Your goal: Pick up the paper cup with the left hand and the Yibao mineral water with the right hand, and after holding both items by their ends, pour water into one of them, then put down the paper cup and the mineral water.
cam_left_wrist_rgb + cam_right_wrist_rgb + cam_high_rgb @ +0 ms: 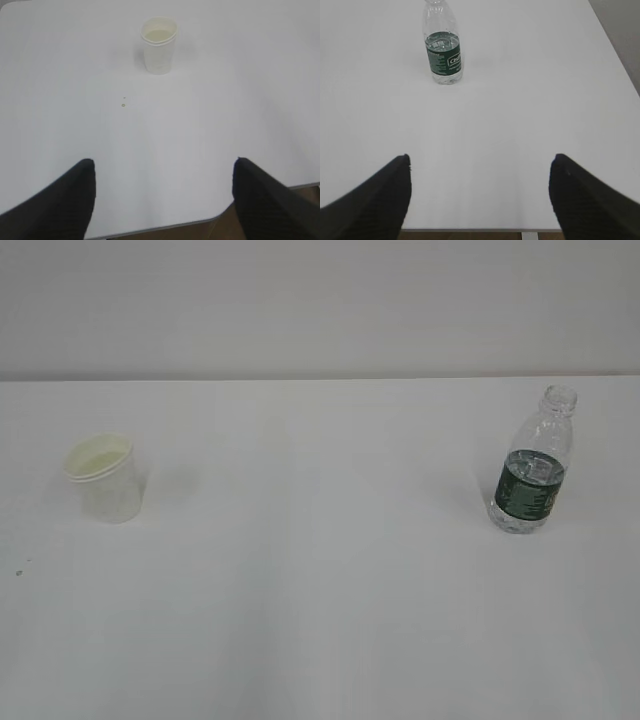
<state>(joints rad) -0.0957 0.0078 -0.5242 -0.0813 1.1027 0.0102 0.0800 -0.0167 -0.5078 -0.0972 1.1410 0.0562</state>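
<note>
My small white tapered paper cup (102, 478), pale liquid inside, stands left on the white desk (320, 590); the clear ribbed green-labelled water bottle (531, 465), part-filled, stands right. Both claws (162, 195) (480, 192) gape wide, holding nothing.

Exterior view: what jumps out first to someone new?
Two things stand far apart on a bare white table. At left, a small white tapered paper cup stands upright, with something pale in it. At right stands a small clear ribbed plastic bottle with a dark green label band, capless. Neither claw is near: each wrist view shows spread black fingers well short of its object.
</note>
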